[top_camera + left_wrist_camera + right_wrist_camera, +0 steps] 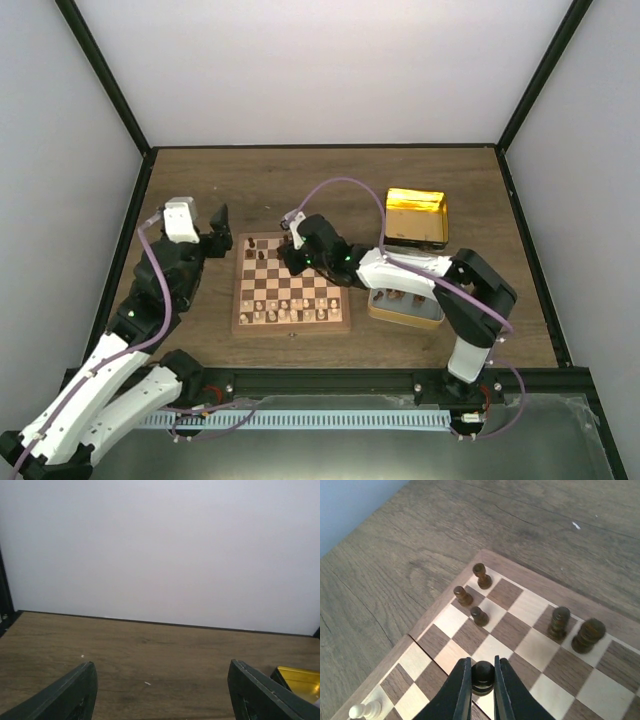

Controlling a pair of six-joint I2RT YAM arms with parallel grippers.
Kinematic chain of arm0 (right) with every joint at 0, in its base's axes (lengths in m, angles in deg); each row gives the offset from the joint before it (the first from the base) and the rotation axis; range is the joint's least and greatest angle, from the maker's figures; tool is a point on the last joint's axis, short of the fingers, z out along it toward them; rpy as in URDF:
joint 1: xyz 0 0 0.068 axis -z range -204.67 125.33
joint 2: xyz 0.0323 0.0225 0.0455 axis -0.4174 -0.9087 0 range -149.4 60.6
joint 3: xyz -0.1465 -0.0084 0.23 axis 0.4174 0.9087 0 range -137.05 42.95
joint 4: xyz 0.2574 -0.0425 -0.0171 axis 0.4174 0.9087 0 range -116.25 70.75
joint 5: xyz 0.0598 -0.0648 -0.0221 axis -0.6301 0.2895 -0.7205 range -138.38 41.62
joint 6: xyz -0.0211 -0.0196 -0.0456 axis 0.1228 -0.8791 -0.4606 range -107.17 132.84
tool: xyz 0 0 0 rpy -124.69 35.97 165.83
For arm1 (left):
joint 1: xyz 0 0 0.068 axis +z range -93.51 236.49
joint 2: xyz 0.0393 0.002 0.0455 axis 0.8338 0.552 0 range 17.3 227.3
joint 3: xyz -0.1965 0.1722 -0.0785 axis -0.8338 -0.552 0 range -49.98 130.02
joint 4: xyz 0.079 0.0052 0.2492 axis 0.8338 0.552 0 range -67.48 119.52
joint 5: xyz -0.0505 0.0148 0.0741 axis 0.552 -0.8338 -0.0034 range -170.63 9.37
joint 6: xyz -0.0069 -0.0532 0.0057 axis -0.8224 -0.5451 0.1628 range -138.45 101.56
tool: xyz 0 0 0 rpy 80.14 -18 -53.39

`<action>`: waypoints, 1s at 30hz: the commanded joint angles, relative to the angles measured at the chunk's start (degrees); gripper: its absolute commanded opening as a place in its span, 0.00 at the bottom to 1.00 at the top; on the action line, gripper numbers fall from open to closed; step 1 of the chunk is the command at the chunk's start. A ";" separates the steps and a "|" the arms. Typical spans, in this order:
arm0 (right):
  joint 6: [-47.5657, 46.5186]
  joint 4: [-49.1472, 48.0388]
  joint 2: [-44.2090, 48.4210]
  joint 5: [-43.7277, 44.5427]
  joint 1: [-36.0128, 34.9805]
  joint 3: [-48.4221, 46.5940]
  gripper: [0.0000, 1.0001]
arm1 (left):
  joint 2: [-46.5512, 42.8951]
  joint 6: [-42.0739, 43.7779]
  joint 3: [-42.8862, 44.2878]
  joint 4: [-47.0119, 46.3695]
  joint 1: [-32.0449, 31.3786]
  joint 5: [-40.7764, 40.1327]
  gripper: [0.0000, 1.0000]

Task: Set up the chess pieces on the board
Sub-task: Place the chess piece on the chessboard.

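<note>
Wood table; right hand [482,690] pinching round-topped dark pawn [483,676] over board [530,640]; left hand [160,700] spread.

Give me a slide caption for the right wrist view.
Right tool grips a dark chess piece above the board.

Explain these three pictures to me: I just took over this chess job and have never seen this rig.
Two robot arms are bolted at the table's near edge. The top view looks down from above and behind them. On the table lie the board, a gold tin and a second tin holding pieces. The other two views come from wrist cameras. The right claw is shut on a dark piece over the board; five more dark pieces stand near its far corner, and a pale piece shows at the near edge. The left claw hangs open and empty beside the board.
</note>
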 commanded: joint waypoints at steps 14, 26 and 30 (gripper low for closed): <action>-4.58 4.58 -7.85 7.09 -4.15 -10.89 0.02 | -4.86 1.88 -0.80 3.73 0.21 -8.43 0.74; -5.41 2.57 -11.85 7.31 -4.86 -10.31 0.04 | -5.61 1.77 -1.37 3.65 0.17 -8.01 0.74; -5.80 2.20 -13.17 8.20 -4.93 -9.91 0.05 | -5.52 1.73 -1.32 3.58 0.16 -7.93 0.74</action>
